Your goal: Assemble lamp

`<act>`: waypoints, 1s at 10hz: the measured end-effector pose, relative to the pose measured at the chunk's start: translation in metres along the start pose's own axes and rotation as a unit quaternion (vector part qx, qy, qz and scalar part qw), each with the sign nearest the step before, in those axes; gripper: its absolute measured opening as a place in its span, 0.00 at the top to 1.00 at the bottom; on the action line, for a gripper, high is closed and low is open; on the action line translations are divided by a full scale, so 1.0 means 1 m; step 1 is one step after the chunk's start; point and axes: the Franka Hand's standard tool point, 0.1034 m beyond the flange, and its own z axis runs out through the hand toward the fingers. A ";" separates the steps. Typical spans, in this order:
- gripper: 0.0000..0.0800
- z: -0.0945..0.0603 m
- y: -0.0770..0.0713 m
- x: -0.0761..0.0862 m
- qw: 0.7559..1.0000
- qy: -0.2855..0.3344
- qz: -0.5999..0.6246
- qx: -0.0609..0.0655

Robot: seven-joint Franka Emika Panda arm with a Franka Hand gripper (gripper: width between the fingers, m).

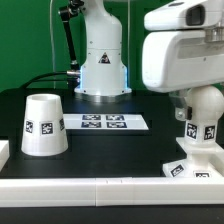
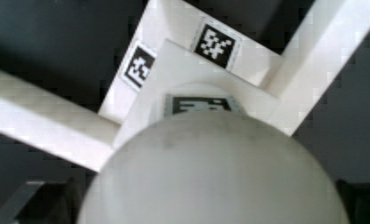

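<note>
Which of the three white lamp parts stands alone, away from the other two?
The shade, a cone at the exterior view's left. The bulb and the base sit together at the exterior view's right.

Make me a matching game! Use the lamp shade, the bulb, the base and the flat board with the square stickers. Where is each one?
Things:
1. shade
2. bulb
3. base
4. marker board

Places:
A. lying flat in the middle of the exterior view
B. lowest on the exterior view's right, under the bulb
C. standing alone on the exterior view's left, wide end down
D. sitting on top of the base

Pairs: 1-C, 2-D, 3-B, 4-A
</note>
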 end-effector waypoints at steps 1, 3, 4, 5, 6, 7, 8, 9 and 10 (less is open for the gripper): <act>0.13 0.001 0.000 -0.001 0.998 -0.005 -0.055 0.000; 0.13 0.002 0.000 -0.002 0.991 -0.016 -0.135 0.004; 0.13 0.002 0.001 -0.002 0.985 -0.018 -0.172 0.002; 0.13 0.002 0.002 -0.002 0.977 -0.020 -0.214 -0.001; 0.13 0.002 0.002 -0.002 0.976 -0.020 -0.217 -0.001; 0.13 0.002 0.002 -0.003 0.978 -0.021 -0.209 -0.002; 0.24 0.002 0.002 -0.003 0.978 -0.021 -0.209 -0.001; 0.24 0.002 0.003 -0.003 0.979 -0.021 -0.203 -0.002; 0.28 0.002 0.003 -0.004 0.980 -0.021 -0.195 -0.002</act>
